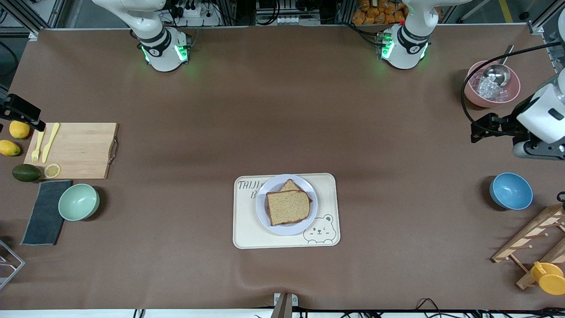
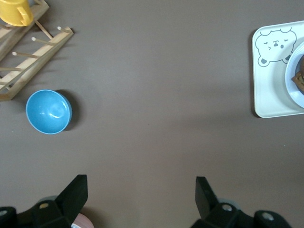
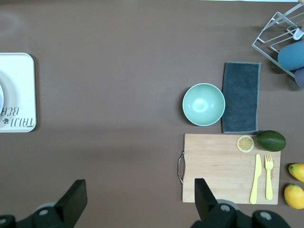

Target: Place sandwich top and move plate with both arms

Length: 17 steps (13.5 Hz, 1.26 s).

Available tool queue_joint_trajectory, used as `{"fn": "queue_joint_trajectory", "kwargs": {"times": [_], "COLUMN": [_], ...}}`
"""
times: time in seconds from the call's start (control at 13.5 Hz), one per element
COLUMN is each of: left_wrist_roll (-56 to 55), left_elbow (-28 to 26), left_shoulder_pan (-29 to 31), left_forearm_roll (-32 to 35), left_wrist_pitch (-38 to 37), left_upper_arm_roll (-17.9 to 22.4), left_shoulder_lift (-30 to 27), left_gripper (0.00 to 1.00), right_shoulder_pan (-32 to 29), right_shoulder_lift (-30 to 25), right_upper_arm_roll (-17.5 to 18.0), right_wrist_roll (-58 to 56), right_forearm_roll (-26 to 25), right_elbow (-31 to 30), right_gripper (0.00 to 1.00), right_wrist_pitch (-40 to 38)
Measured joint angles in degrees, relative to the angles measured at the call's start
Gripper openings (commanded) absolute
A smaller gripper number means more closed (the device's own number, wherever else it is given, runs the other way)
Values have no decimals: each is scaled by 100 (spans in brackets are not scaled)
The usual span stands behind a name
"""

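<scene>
Both end effectors, left [image 2: 141,197] and right [image 3: 140,199], hang spread and empty; we judge neither nearer the plate [image 1: 287,204], mid-table on its tray [image 1: 326,212], sandwich top [image 1: 288,206] already on.

We place the plate at eight o'clock from the left end effector [image 1: 479,130] in the front view.

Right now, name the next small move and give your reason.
Probably draw both open grippers back, away from the plate: the sandwich top already lies on it, on the tray, while the left gripper and right gripper hang at the table's ends.

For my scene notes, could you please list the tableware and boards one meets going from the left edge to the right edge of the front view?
Wooden cutting board → mint-green bowl → cream tray → plate with the sandwich top on it → pink bowl → blue bowl.
</scene>
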Motion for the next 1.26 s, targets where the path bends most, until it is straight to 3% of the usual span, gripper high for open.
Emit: {"fn": "queue_joint_trajectory", "kwargs": {"times": [0.52,0.82,1.26], "left_wrist_roll": [-4,-37,-37], "left_elbow": [-231,-782,-1534], "left_shoulder_pan": [79,-503,-520], "left_forearm_roll": [-113,-127,-153], "left_wrist_pitch": [-128,-96,327], "left_upper_arm_roll": [264,875,926], "left_shoulder_lift": [-463,-829,-1380], "left_gripper": [100,100,100], "right_shoulder_pan": [-69,-69,-69], "right_shoulder_lift": [10,9,14], "right_upper_arm_roll": [1,3,4], "right_wrist_roll": [-9,-9,-9], "right_forearm_roll": [0,0,2], "right_elbow": [0,0,0], "right_gripper": [100,100,100], "right_wrist_pitch": [0,13,15]}}
